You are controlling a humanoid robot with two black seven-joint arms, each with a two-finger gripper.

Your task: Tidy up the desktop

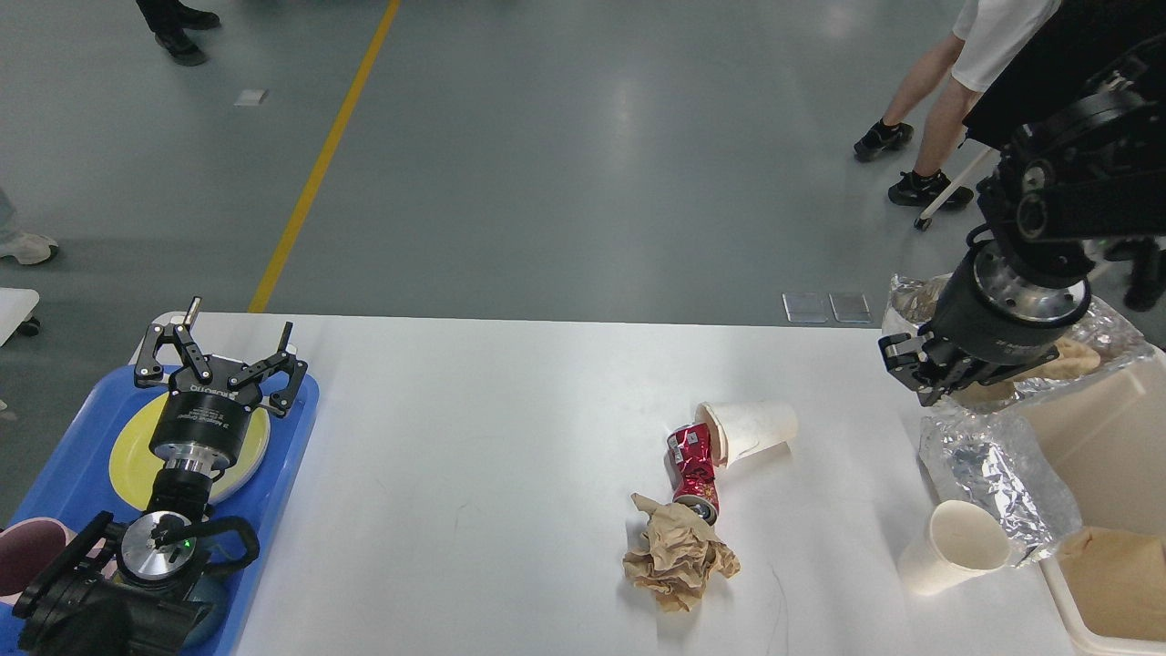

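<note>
The white desktop [510,437] fills the middle of the head view. On its right half lie a crushed red can [694,465], a tipped white paper cup [751,428], a crumpled brown paper wad [679,556] and a second paper cup [956,547]. My right gripper [952,383] is raised above the table's right end, shut on a bundle of silver foil with brown paper [1075,342]. More foil [993,469] lies separately at the table's right edge. My left gripper [235,342] is open and empty above the yellow plate [132,456].
A blue tray [282,456] at the left holds the plate and a pink cup [23,556]. A cream bin [1111,428] with brown paper [1111,569] inside stands off the right edge. People and a wheeled chair stand behind, far right.
</note>
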